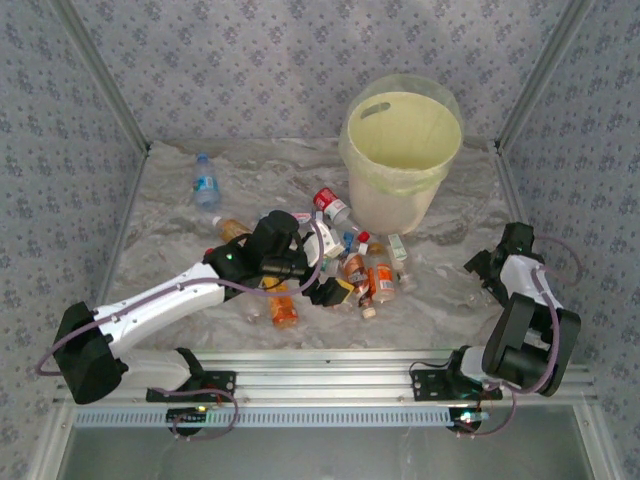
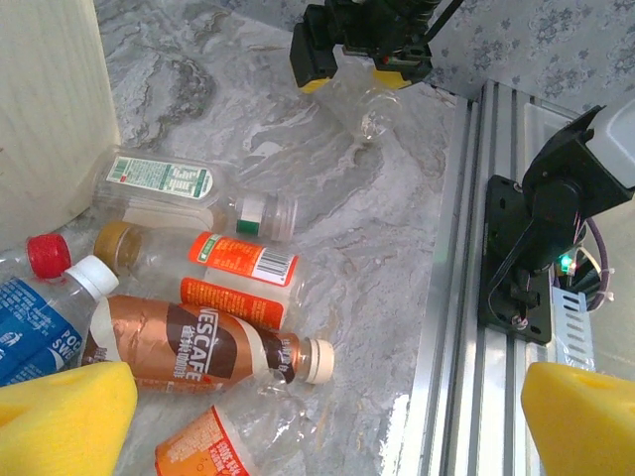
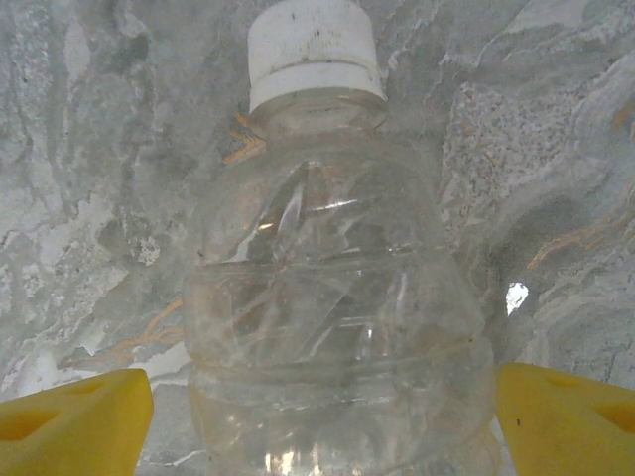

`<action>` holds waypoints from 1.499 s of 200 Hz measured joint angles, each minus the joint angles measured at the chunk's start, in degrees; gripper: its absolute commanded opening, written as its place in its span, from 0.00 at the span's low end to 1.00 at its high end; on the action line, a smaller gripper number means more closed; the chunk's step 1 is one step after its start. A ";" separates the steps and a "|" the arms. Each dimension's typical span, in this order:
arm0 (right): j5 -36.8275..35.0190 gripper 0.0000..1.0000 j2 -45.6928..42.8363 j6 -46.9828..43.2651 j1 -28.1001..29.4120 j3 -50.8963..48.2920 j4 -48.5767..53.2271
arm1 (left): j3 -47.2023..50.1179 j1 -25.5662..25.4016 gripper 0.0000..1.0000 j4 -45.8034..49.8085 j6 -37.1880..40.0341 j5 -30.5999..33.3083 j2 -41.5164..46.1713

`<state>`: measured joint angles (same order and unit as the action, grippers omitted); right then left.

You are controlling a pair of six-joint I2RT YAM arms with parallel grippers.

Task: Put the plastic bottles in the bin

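Clear plastic, label-free and capped in white, describes the bottle point(image 3: 337, 327) we find under the right end effector point(image 3: 317, 421). It lies flat on the marbled worktop point(image 1: 180, 250). Its long axis runs straight away from the wrist, cap at the far end and crumpled body nearest the pads. The right end effector stands wide, one yellow pad on each side of the body. One pad shows a sliver of worktop between it and the bottle. The other sits just at the wall, and we cannot tell whether it touches. In our judgement nothing is gripped yet, and the jaws already lie across the long axis, which suits a closing move.

The left end effector point(image 2: 327, 421) is also spread wide and carries nothing. It hangs over the main heap of plastic bottles point(image 1: 360, 270), with a brown-labelled one point(image 2: 198, 342) directly ahead of it.

The right arm is clearly the nearer to the clear bottle, and the left arm to the heap. The bin point(image 1: 395, 205) stands at the far edge of the worktop, beyond the heap and to the left of the right end effector.
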<state>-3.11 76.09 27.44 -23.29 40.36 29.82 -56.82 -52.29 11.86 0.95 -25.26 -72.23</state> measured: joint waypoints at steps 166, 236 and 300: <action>-0.57 0.66 0.55 0.26 1.20 -1.29 -2.43 | -0.02 0.00 1.00 0.17 0.00 0.68 -0.31; -1.64 0.63 -6.67 0.22 1.46 -1.42 -2.05 | -0.24 2.23 1.00 0.46 0.00 1.27 1.77; -1.86 0.63 -14.14 0.17 3.72 7.08 2.27 | -0.68 4.00 1.00 0.50 -0.42 3.76 6.80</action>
<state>-4.97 61.95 27.62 -19.57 47.44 32.10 -57.49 -48.29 12.36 0.54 -21.50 -65.43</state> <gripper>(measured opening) 0.626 0.995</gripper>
